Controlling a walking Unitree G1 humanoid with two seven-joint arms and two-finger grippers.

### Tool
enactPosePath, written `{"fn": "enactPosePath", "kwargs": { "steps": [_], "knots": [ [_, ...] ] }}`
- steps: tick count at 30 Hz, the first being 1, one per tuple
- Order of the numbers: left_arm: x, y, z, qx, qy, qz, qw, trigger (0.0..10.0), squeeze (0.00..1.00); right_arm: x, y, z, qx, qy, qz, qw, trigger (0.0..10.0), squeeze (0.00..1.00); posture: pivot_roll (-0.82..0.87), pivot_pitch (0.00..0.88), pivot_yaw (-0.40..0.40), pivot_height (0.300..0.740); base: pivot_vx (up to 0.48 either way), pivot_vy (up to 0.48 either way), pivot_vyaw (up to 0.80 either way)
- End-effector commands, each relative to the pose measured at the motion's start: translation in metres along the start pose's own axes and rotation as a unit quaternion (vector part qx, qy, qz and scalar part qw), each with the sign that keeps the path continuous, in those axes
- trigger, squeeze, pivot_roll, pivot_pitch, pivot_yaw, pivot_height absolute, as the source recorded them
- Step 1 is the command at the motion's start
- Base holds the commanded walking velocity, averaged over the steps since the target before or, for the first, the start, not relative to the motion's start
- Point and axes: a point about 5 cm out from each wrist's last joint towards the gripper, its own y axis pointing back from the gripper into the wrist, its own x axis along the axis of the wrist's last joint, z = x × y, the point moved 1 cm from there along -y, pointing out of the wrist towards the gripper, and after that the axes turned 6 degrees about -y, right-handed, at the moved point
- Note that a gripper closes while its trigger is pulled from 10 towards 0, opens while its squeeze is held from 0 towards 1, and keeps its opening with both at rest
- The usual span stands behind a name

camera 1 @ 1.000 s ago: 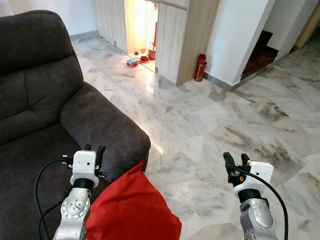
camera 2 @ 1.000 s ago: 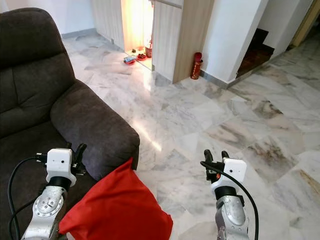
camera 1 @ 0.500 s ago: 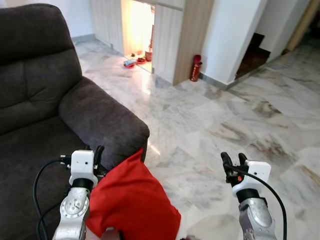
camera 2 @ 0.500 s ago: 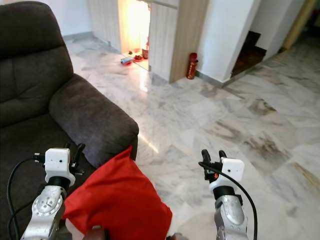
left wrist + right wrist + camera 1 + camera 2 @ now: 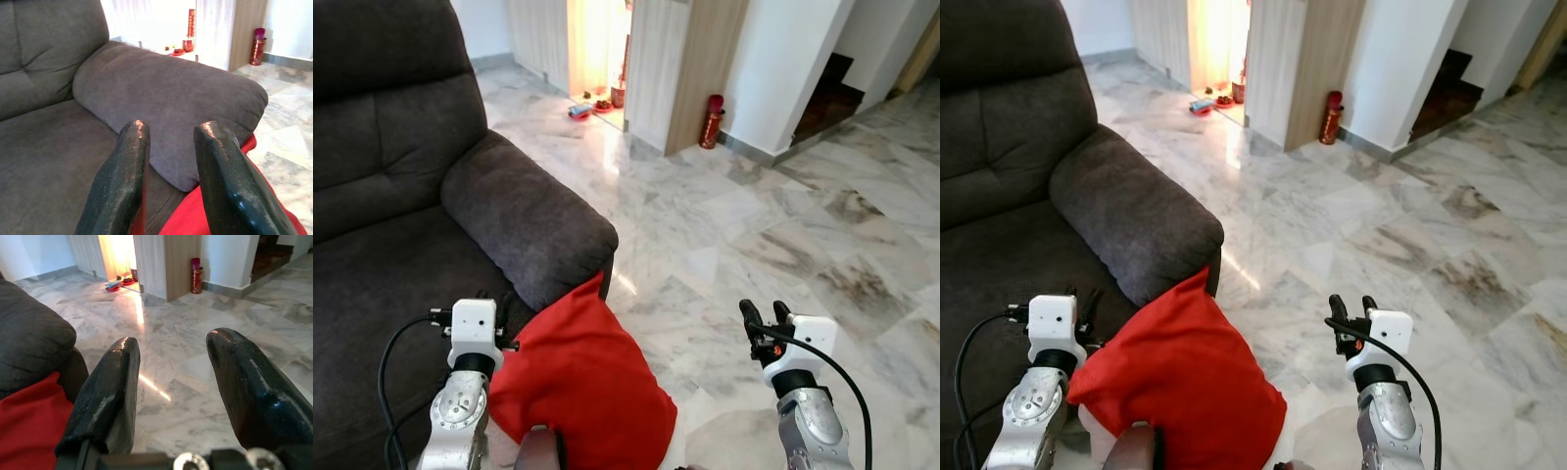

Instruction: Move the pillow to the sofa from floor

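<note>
Pillow (image 5: 579, 390) still as near sofa (image 5: 401, 206) armrest as before

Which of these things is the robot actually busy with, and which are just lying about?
For the job:
red pillow
dark grey sofa
left gripper, open
right gripper, open

Lying about:
red canister by the wall
small items on the floor in the lit doorway

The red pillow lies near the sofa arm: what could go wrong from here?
1. The red pillow rests against the sofa armrest; it may catch there when lifted toward the seat.
2. Both end effectors are open and hold nothing: the left end effector is beside the pillow, the right end effector is apart over the marble floor. A one-sided pinch on soft cloth could slip.
</note>
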Motion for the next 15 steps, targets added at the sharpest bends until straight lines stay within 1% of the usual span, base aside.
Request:
{"fn": "enactPosePath", "kwargs": {
  "steps": [1, 7, 11, 12, 15],
  "knots": [
    [0.0020, -0.0033, 0.0017, -0.001, 0.006, -0.002, 1.000, 10.0, 0.00, 0.0066, -0.0025, 0.0014, 0.002, 0.002, 0.012, 1.000, 10.0, 0.00, -0.02, 0.000, -0.078, 0.653, 0.000, 0.000, 0.00],
    [0.0027, -0.0034, 0.0015, -0.001, 0.005, 0.000, 1.000, 10.0, 0.00, 0.0052, -0.0033, 0.0004, 0.001, 0.000, 0.002, 1.000, 10.0, 0.00, -0.02, 0.000, -0.080, 0.653, 0.000, 0.000, 0.00],
    [0.0017, -0.0023, 0.0008, 0.000, 0.005, -0.003, 1.000, 10.0, 0.00, 0.0045, -0.0038, -0.0009, 0.004, 0.001, 0.000, 1.000, 10.0, 0.00, -0.02, 0.000, -0.081, 0.623, 0.000, 0.000, 0.00],
    [0.0017, -0.0023, 0.0008, 0.000, 0.005, -0.003, 1.000, 10.0, 0.00, 0.0045, -0.0038, -0.0009, 0.004, 0.001, 0.000, 1.000, 10.0, 0.00, -0.02, 0.000, -0.081, 0.623, 0.000, 0.000, 0.00],
    [0.0014, -0.0018, 0.0013, -0.001, 0.005, -0.003, 1.000, 10.0, 0.00, 0.0032, -0.0033, -0.0014, 0.007, 0.001, -0.002, 1.000, 10.0, 0.00, -0.02, 0.000, -0.081, 0.593, 0.000, 0.000, 0.00]
  ]
}}
